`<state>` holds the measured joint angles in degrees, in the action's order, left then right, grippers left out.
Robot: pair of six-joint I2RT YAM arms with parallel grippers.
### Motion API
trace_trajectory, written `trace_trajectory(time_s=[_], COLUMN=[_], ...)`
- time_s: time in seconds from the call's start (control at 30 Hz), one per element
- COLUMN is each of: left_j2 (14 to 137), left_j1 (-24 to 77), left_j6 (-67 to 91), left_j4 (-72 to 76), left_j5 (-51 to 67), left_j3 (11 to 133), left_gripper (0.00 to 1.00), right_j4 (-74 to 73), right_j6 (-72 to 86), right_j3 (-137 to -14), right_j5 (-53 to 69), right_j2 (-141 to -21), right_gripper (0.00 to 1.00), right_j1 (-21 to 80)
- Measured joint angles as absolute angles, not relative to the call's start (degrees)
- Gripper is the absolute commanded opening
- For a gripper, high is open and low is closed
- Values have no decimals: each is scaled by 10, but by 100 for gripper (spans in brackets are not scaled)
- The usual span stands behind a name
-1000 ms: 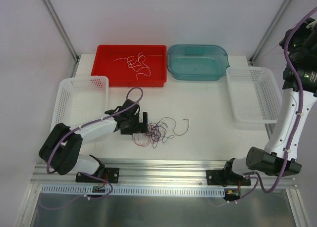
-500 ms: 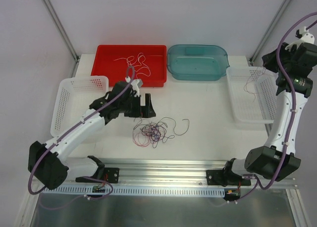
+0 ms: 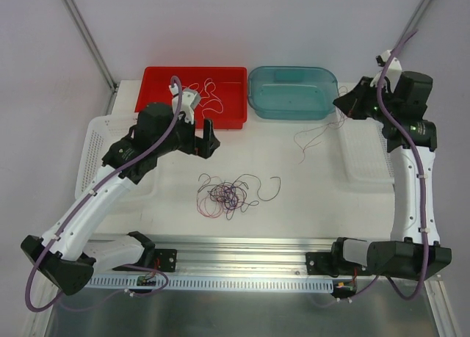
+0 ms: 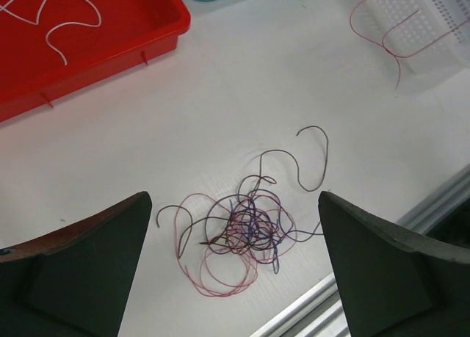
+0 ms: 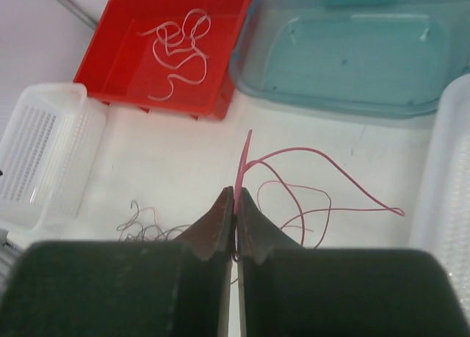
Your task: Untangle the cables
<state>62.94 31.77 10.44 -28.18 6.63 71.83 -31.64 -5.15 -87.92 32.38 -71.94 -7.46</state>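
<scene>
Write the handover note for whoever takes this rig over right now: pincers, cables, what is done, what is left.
Left pincer: open, holding nothing, hovering above the table near the red tray.
Right pincer: shut on one red-pink cable, raised, the cable dangling beside the right white basket.
Cables: the white cables lie in the red tray; a tangle of black, purple and pink sits mid-table.
Done: white cables separated, one pink pulled free.
Left: place the pink one, then separate the tangle.
</scene>
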Motion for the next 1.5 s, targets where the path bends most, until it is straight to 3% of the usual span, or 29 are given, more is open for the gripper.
trace_trajectory(time_s=[0.23,0.53,0.77,1.03,1.13,1.23,1.27,1.37,1.5], left_j2=[636,661,666,668,668,668,668,668,668], left_j1=[314,312,306,303,303,301,299,299,295], left_j6=[79,76,76,76,76,76,76,76,76], left_j4=[-264,-257,-253,-251,-251,-251,-251,-251,-251], left_j5=[13,-90,-126,-126,-126,-125,-125,-124,-120], left_j3=[648,619,619,619,619,619,619,619,619], left_gripper=[99,99,99,99,99,99,99,99,99], right_j4=[-326,-366,-367,-345,-322,-308,-307,-310,-324], right_j6=[-57,-91,-97,-93,-86,-73,-68,-57,-48], right_j3=[-821,-879,-966,-967,-942,-905,-895,-878,-874], right_j5=[316,200,103,36,11,-20,-29,-46,-38], right_j2=[-728,-732,-730,-740,-750,-766,-772,-794,-801], right_gripper=[4,2,3,6,13,39,54,73,80], right_j1=[-21,-18,-76,-147,-158,-171,-173,-177,-172])
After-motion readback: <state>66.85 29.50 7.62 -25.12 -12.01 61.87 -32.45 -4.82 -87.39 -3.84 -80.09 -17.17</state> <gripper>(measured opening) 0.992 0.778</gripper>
